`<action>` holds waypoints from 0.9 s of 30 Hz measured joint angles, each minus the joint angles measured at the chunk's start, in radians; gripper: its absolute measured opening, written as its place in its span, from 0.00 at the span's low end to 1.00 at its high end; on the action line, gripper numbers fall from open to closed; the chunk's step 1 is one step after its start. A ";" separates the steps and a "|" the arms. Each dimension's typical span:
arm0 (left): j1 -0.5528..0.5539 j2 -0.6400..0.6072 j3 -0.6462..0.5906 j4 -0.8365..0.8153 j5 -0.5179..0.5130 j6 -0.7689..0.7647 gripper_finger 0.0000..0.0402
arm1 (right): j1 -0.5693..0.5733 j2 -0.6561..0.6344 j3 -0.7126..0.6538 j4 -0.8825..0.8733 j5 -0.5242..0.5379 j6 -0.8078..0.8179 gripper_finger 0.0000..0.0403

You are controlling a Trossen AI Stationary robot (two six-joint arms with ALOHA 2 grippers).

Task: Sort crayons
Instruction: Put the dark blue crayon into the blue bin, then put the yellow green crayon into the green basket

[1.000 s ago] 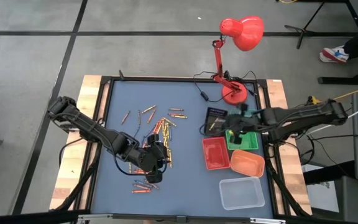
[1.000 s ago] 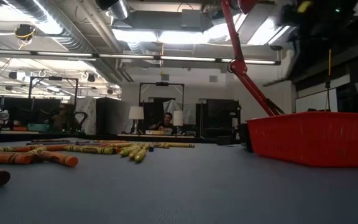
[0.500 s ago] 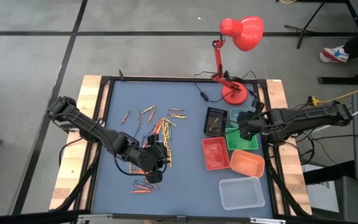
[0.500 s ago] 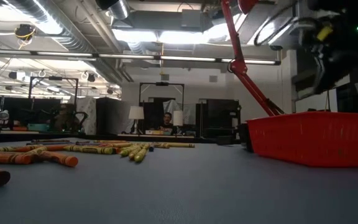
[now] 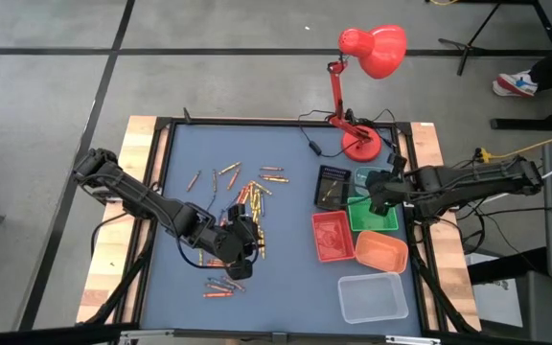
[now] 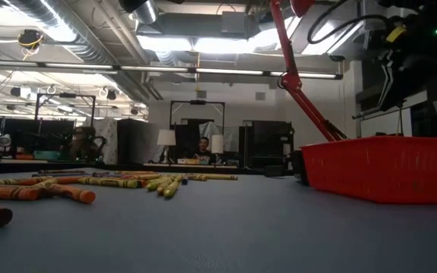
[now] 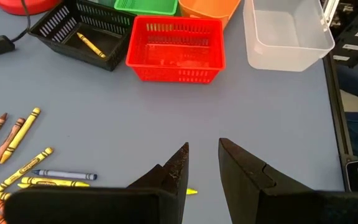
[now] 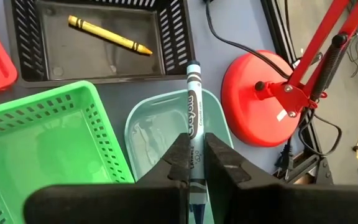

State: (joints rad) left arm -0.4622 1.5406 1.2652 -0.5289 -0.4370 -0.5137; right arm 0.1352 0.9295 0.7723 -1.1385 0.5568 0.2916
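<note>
Several crayons point(image 5: 245, 203) lie scattered on the blue table left of centre, mostly orange, red and yellow; they also show in the left wrist view point(image 7: 27, 165). My left gripper point(image 5: 241, 243) hangs over the near part of this scatter, open point(image 7: 202, 155), with nothing between its fingers. At the right, my right gripper point(image 5: 378, 196) is shut on a blue-grey crayon point(image 8: 194, 106) above a pale teal tray point(image 8: 160, 134). A yellow crayon point(image 8: 109, 34) lies in the black tray point(image 8: 179, 43). My right gripper pinches the blue-grey crayon's middle part point(image 8: 194, 144) between its two fingers. The crayon runs along the fingers and sticks out well past their tips. It slants downward, lifted clear, over the pale teal tray.
Right of centre stand a black tray point(image 5: 333, 185), a green tray point(image 5: 376, 218), a red tray point(image 5: 332, 237), an orange tray point(image 5: 381, 252) and a clear tub point(image 5: 373, 298). A red desk lamp point(image 5: 361, 145) stands on its round base at the far right, its cable beside it.
My right gripper has drawn back a little toward the table's right edge and tipped further down, the blue-grey crayon still in it. Over the last half second it has kept still.
</note>
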 joint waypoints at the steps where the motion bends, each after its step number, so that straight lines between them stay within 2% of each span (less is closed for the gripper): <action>1: 0.000 0.000 0.000 0.000 0.000 0.000 0.18 | 0.000 0.002 0.000 0.000 0.000 0.000 0.06; 19: 0.000 0.000 0.000 -0.001 0.000 0.000 0.18 | 0.000 0.002 0.014 -0.082 0.000 -0.001 0.07; 27: 0.007 0.000 0.000 -0.005 0.000 -0.082 0.18 | 0.000 0.002 0.015 -0.082 0.000 -0.001 0.26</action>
State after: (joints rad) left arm -0.4554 1.5406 1.2652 -0.5338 -0.4366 -0.5956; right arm 0.1352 0.9318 0.7872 -1.2201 0.5568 0.2905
